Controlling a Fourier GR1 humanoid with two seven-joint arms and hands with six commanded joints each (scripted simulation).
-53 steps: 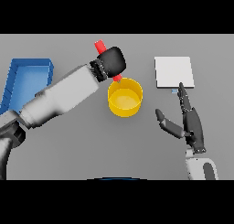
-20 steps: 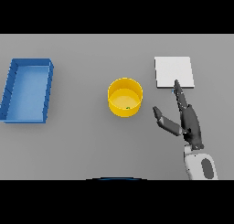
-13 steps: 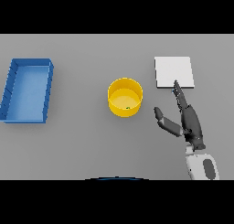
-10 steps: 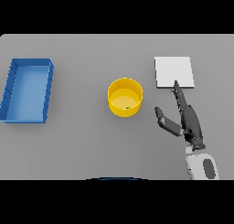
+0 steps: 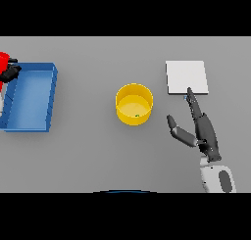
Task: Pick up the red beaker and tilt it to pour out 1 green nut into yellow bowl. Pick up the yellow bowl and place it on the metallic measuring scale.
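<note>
The yellow bowl (image 5: 134, 105) sat mid-table with a small green nut (image 5: 137, 116) inside, so pouring looked done; moving it to the scale (image 5: 186, 77) remained. The right hand (image 5: 200, 129) hovered beside it, fingers spread. At the left edge, the left hand (image 5: 11, 70) seemingly gripped the red beaker (image 5: 3, 61) by the blue tray (image 5: 30, 95). No writing showed.

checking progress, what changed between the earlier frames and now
The left hand, shut on the red beaker, left the yellow bowl, went out of view, and now shows at the left edge by the blue tray. A green nut lies in the bowl. The right hand, bowl and scale barely moved.
</note>
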